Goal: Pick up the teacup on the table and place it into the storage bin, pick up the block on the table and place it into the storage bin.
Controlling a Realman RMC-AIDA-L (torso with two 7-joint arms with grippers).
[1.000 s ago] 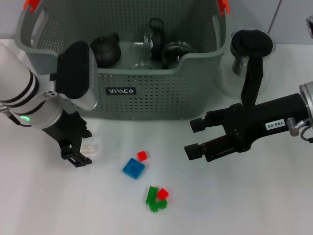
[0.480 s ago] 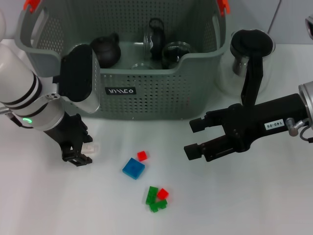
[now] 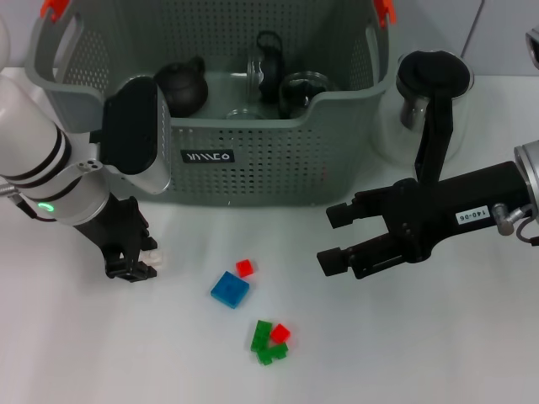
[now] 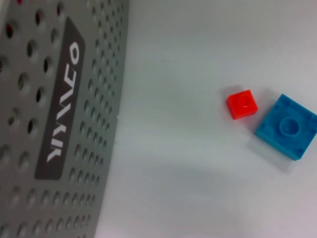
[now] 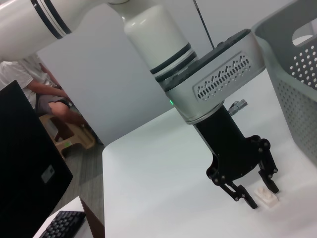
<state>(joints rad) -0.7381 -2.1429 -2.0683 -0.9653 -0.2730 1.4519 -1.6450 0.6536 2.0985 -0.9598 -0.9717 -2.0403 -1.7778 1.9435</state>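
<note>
"140-06" — white sticker (image 3: 470, 215) on right arm

Our left gripper (image 3: 139, 265) points down at the table (image 3: 438, 353), jaws parted around a small white block (image 3: 154, 260), though we cannot tell whether they touch it. Our right gripper (image 3: 335, 238) hangs level above the table, jaws spread and holding nothing.

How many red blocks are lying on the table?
2. One small red block lies beside the blue block; the other red block rests against the green blocks. More may be hidden.
</note>
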